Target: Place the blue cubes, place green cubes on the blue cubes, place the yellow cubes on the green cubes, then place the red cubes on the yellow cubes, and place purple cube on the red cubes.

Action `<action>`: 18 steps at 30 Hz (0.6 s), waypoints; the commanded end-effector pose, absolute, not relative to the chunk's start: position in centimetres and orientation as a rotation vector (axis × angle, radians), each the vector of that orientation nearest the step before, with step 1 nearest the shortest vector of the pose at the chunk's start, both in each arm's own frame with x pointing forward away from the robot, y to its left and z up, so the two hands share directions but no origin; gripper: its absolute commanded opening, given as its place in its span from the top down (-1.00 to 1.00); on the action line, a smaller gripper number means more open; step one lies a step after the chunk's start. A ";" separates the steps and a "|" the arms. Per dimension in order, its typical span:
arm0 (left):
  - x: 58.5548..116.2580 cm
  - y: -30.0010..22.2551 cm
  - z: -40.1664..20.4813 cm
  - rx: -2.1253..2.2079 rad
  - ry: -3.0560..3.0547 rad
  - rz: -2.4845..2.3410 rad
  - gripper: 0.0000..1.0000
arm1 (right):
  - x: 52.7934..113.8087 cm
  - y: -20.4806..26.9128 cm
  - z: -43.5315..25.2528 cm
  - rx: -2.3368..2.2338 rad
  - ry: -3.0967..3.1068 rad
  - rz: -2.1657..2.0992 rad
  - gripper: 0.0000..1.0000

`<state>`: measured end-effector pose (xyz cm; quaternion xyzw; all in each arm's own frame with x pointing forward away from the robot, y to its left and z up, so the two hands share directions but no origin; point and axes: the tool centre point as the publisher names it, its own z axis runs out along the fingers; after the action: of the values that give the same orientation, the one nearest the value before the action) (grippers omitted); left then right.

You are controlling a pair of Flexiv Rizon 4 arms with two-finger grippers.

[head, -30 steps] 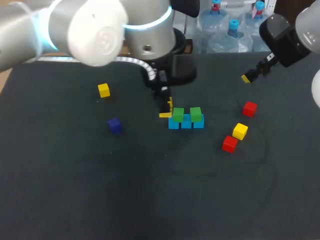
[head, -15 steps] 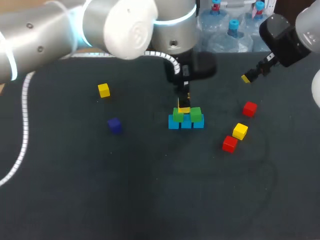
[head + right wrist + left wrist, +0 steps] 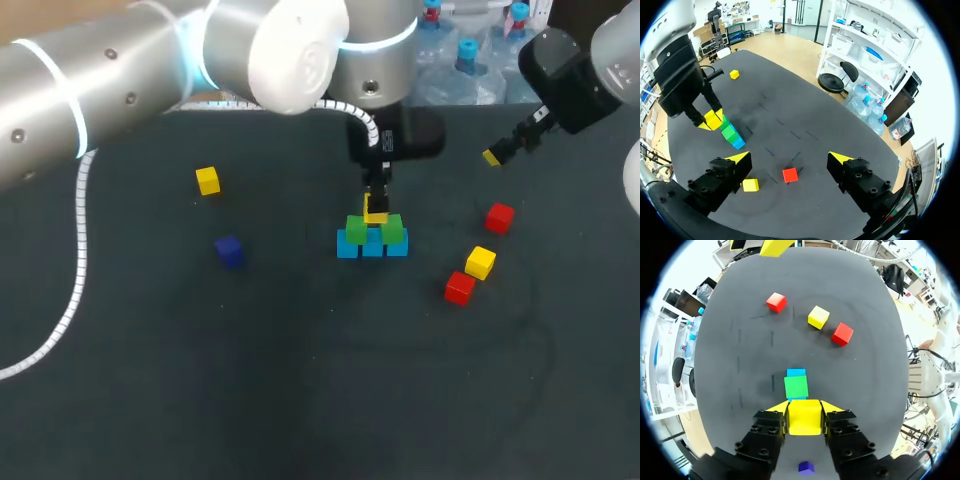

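My left gripper (image 3: 805,408) squeezes the yellow cube (image 3: 804,421) over the green cubes (image 3: 392,230), so I should lower it slow and flat; my right gripper (image 3: 790,158) hangs open, empty.

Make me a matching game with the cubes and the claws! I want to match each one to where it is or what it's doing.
Things:
1. purple cube
2. green cubes
3. left claw
4. right claw

Places or states:
A. on the blue cubes
B. open, holding nothing
C. shut on a yellow cube
D. alone, touching nothing

Pairs: 1-D, 2-A, 3-C, 4-B
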<state>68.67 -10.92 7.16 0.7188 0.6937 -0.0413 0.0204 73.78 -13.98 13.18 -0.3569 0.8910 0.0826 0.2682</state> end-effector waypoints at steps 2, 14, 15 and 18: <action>69.3 -11.3 6.9 2.226 2.174 -0.124 1.00 | 73.6 -14.0 13.2 -0.959 2.403 0.217 -1.00; 69.6 -11.0 5.9 2.169 2.205 -0.136 1.00 | 73.6 -14.0 13.2 -0.959 2.403 0.217 -1.00; 69.6 -11.0 5.8 2.167 2.205 -0.137 1.00 | 73.6 -14.0 13.2 -0.959 2.403 0.217 -1.00; 69.5 -11.1 5.7 2.166 2.205 -0.140 1.00 | 73.6 -14.0 13.2 -0.959 2.403 0.217 -1.00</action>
<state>69.57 -11.15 5.81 0.7000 0.7123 -0.0455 0.0223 73.78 -13.98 13.18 -0.3569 0.8910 0.0826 0.2682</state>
